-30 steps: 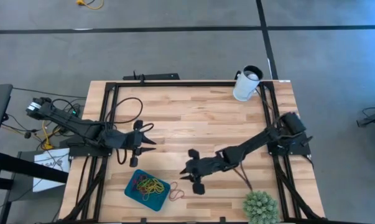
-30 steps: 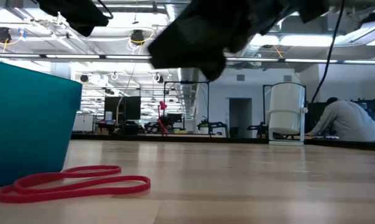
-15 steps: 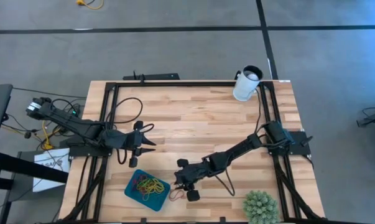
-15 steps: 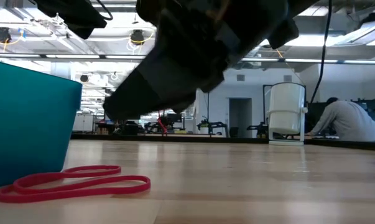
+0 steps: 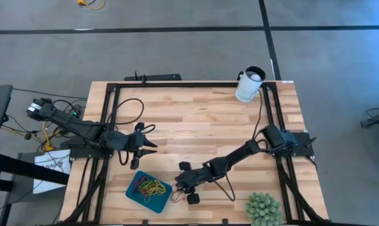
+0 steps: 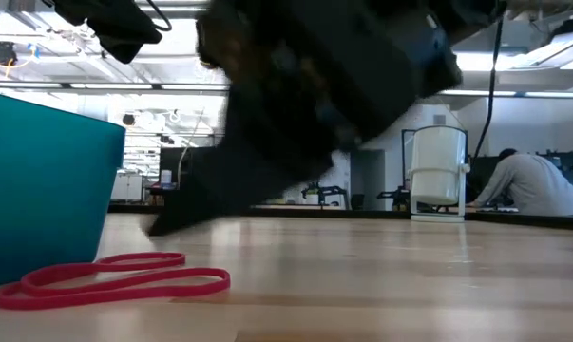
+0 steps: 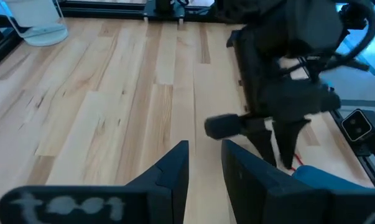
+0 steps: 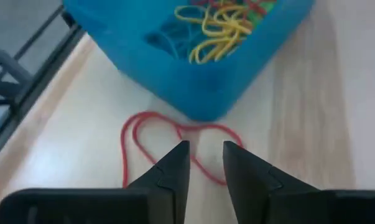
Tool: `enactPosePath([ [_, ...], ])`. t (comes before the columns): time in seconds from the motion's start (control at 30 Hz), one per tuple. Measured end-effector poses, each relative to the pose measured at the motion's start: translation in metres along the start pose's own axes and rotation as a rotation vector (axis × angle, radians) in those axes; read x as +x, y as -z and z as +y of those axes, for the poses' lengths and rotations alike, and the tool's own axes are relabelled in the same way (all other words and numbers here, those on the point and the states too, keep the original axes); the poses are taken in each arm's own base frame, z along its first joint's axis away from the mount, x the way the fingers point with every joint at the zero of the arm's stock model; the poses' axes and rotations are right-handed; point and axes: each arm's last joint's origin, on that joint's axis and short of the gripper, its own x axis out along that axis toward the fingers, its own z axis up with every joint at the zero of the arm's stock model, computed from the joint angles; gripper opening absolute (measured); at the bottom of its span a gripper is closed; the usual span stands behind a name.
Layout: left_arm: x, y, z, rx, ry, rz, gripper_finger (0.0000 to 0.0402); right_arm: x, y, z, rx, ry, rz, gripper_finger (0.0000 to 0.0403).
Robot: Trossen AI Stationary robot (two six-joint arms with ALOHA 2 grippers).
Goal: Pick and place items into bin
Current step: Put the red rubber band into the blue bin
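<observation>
The teal bin (image 5: 132, 192) stands near the table's front edge, left of centre, with several coloured rubber bands (image 5: 150, 186) in it; they also show in the right wrist view (image 8: 218, 25). One red band (image 6: 115, 280) lies flat on the wood by the bin's right corner (image 8: 134, 134). My right gripper (image 5: 179, 187) hangs low over this band, pointing down and toward the bin, with a narrow gap between its fingertips (image 8: 206, 146). The band's loop lies just ahead of and under the tips. My left gripper (image 5: 153, 141) waits at mid-left above the table, empty, with a narrow gap (image 7: 206, 146).
A white cup (image 5: 249, 85) stands at the far right corner and a spiky green plant (image 5: 263, 210) at the near right. Black cables (image 5: 129, 107) loop by the left arm. A person (image 6: 528, 190) sits in the room beyond. Bare wood lies between the arms.
My right gripper has gone toward the table's left and near edge and down, from a little higher nearby to just over the red band beside the bin. The band and the bin have stayed where they were.
</observation>
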Motion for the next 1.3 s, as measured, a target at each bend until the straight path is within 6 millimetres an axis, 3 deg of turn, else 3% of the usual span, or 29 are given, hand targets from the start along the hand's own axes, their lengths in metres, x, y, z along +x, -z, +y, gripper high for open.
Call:
enactPosePath([
  [0.57,0.0,0.001,0.0,0.003,-0.002,0.008,0.0085,0.018,0.004,-0.001,-0.012,0.029,0.06,0.0091],
  [0.8,0.0,0.001,0.0,0.007,-0.003,0.012,0.0085,0.018,0.009,0.015,-0.042,0.02,0.08,0.0089],
  [0.97,0.0,0.001,0.0,0.012,-0.003,0.011,0.0085,0.018,0.01,0.016,-0.057,0.038,0.09,0.0061],
  [1.13,0.0,0.001,0.0,0.011,-0.003,0.011,0.0085,0.018,0.01,0.012,-0.049,0.033,0.09,0.0008],
  [1.3,0.0,0.001,0.0,0.011,-0.003,0.011,0.0085,0.012,0.004,0.013,-0.017,0.031,0.071,0.0005],
])
